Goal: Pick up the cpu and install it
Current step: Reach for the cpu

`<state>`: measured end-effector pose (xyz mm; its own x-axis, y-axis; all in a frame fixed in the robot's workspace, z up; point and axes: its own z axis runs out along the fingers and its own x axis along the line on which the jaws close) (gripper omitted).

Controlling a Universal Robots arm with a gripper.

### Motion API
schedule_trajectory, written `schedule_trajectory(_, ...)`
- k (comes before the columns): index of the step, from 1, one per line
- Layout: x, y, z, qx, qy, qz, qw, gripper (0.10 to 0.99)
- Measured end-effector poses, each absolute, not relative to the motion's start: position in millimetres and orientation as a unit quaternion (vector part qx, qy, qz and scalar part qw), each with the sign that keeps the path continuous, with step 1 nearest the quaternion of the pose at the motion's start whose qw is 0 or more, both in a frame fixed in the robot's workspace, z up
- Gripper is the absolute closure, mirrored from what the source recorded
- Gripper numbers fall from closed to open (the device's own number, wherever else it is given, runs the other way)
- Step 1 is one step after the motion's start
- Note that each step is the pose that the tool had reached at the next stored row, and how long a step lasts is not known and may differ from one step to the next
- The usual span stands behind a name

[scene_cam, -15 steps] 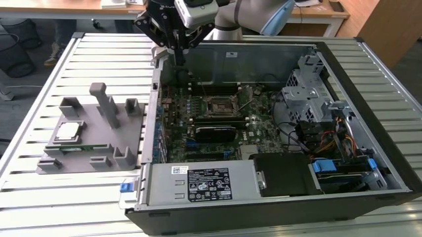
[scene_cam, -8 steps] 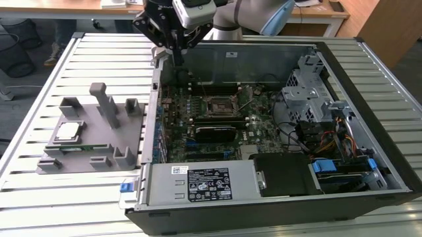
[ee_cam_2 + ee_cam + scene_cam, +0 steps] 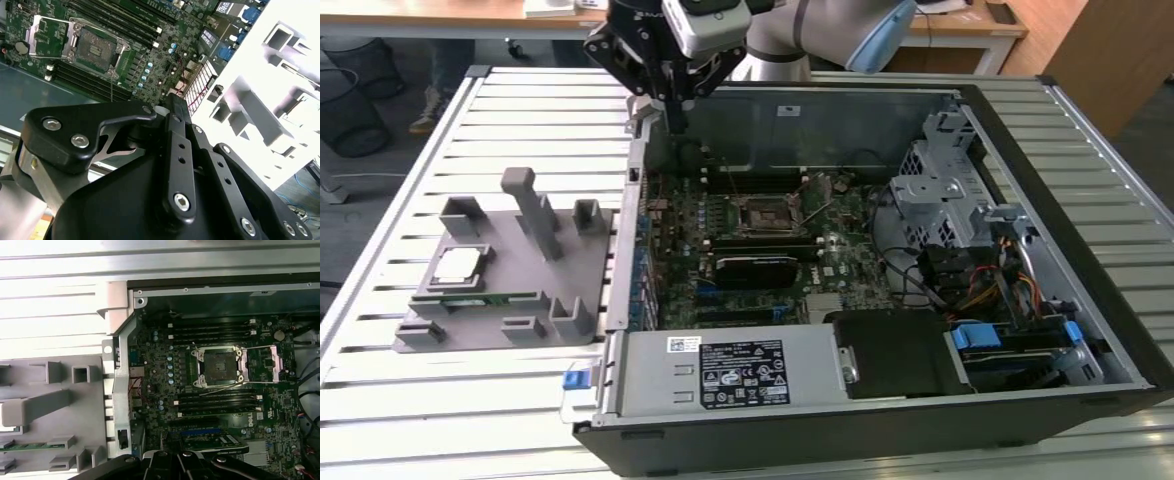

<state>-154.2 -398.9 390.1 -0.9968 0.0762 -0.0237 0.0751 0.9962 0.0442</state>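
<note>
i am watching a single robot arm over a slatted white table point(image 3: 440, 420) that carries an open computer case point(image 3: 854, 120) lying on its side. the gripper point(image 3: 678, 122) hangs above the far corner of the case, over the wall nearest the exterior view's left, pointing straight down. its fingers look drawn together to a narrow tip, and i see nothing held between them. the cpu point(image 3: 458, 263), a small flat square with a pale metal top, lies in a recess of a grey holder tray point(image 3: 480, 340) on the table, to the exterior view's left of the case and well apart from the gripper. a thin green memory stick point(image 3: 474, 298) lies in the same tray, just beside the cpu on the side nearer the camera. inside the case, the cpu socket point(image 3: 220, 365) sits on the green motherboard point(image 3: 160, 365) between rows of memory slots. in the first wrist view its metal bracket point(image 3: 275, 362) is swung open to one side and the seat looks empty. i judge that the pick-up has not begun and the arm is only on its approach. that step calls for the fingers to spread wider than the chip and to come down squarely on two opposite edges, clear of the tray's raised posts and of the memory stick.
</note>
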Motion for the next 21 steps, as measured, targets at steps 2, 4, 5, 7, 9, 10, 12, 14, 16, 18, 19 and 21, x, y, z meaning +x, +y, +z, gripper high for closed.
schedule_trajectory(2, -155, -399, 390, 0.038, 0.999, 0.022, 0.013, 0.98)
schedule_trajectory(4, -156, -399, 390, 0.038, 0.999, 0.022, 0.013, 0.98)
schedule_trajectory(5, -157, -399, 390, 0.038, 0.999, 0.022, 0.013, 0.98)
schedule_trajectory(7, -158, -399, 390, 0.038, 0.999, 0.022, 0.013, 0.98)
schedule_trajectory(9, -159, -399, 390, 0.038, 0.999, 0.022, 0.013, 0.98)
schedule_trajectory(10, -159, -399, 390, 0.038, 0.999, 0.022, 0.013, 0.98)
schedule_trajectory(12, -161, -399, 389, 0.038, 0.999, 0.022, 0.013, 0.98)
schedule_trajectory(14, -162, -399, 389, 0.038, 0.999, 0.022, 0.013, 0.98)
schedule_trajectory(16, -163, -399, 389, 0.038, 0.999, 0.022, 0.013, 0.98)
schedule_trajectory(18, -164, -399, 389, 0.038, 0.999, 0.022, 0.013, 0.98)
schedule_trajectory(19, -164, -399, 389, 0.038, 0.999, 0.022, 0.013, 0.98)
schedule_trajectory(21, -166, -399, 389, 0.038, 0.999, 0.022, 0.013, 0.98)
